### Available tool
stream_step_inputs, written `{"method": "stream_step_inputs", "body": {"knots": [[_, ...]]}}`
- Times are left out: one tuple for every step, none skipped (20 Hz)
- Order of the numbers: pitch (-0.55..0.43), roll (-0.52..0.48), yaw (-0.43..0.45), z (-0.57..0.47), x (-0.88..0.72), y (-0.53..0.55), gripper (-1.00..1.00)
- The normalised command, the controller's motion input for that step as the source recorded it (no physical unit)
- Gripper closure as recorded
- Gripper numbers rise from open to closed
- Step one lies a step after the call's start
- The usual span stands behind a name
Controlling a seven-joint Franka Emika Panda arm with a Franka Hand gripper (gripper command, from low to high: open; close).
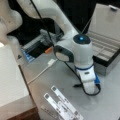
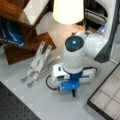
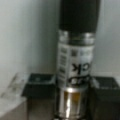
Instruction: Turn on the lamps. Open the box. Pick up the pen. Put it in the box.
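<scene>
Your arm was glossy white with rounded joints, one capped by a dark disc with a glowing blue light. A blue band ringed the wrist, and a black cable looped beside it.

The pen lies between the pincer fingers, on the table.

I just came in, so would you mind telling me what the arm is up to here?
The Franka arm has its gripper lowered to the grey table, and the wrist view shows the pen lying between the two dark fingers, apparently gripped. The box already stands open at a front view's right, its lid raised and its grooved grey inside showing. A lamp glows at a front view's top. The white perforated strips lie untouched on the table beside the arm.
</scene>
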Motion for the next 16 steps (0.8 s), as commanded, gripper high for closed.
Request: {"method": "stream_step_inputs", "body": {"knots": [[0.123,-0.070,-0.125,0.34,-0.07,0.07,1.00],[0.125,-0.080,-0.129,0.36,-0.08,0.08,1.00],[0.123,-0.085,-0.134,0.37,-0.08,0.09,1.00],[0.117,-0.081,-0.132,0.34,-0.08,0.10,1.00],[0.120,-0.086,-0.154,0.33,-0.07,0.11,1.00],[0.123,-0.086,-0.164,0.31,-0.08,0.13,1.00],[0.115,-0.080,-0.162,0.28,-0.07,0.13,1.00],[0.129,-0.081,-0.170,0.25,-0.07,0.14,1.00],[0.132,-0.076,-0.173,0.23,-0.07,0.14,1.00],[0.128,-0.070,-0.161,0.23,-0.07,0.14,1.00],[0.126,-0.060,-0.161,0.22,-0.07,0.14,1.00],[0.131,-0.045,-0.164,0.23,-0.07,0.15,1.00],[0.134,-0.027,-0.177,0.24,-0.08,0.16,1.00],[0.138,-0.006,-0.238,0.27,-0.10,0.17,1.00],[0.136,0.008,-0.294,0.30,-0.13,0.18,1.00],[0.135,0.021,-0.349,0.31,-0.15,0.19,1.00]]}}
